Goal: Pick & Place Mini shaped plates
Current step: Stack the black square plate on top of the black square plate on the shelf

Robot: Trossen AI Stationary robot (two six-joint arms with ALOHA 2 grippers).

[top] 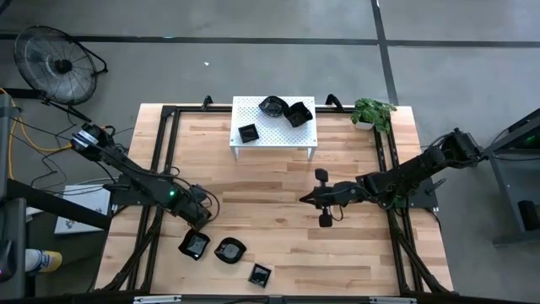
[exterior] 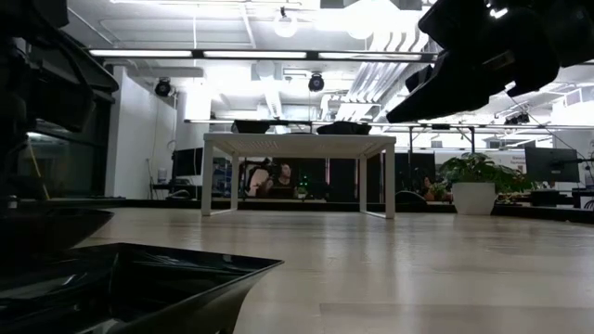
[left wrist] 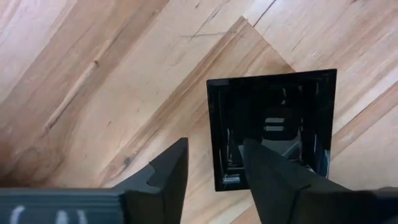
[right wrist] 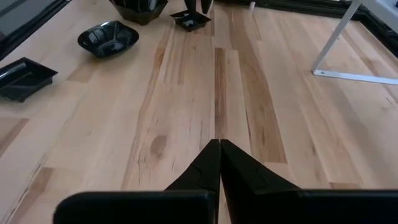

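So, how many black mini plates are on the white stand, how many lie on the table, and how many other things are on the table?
Black mini plates on the white stand: 3
Black mini plates on the wooden table: 4
White stands: 1
Potted plants: 1
Total: 9 things, 7 of them plates

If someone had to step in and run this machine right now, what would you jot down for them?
Left gripper: fingers open, straddling one edge of a square plate at the table's near left; not gripped yet.
Right gripper: fingers shut, empty, over mid-table.
On the white stand: three plates, one small square, two together at the back.
On the table: the square plate at the left gripper, a wavy-edged one, a round one and a small square one.
Done, presumably: three placed on the stand. Left: four on the table.
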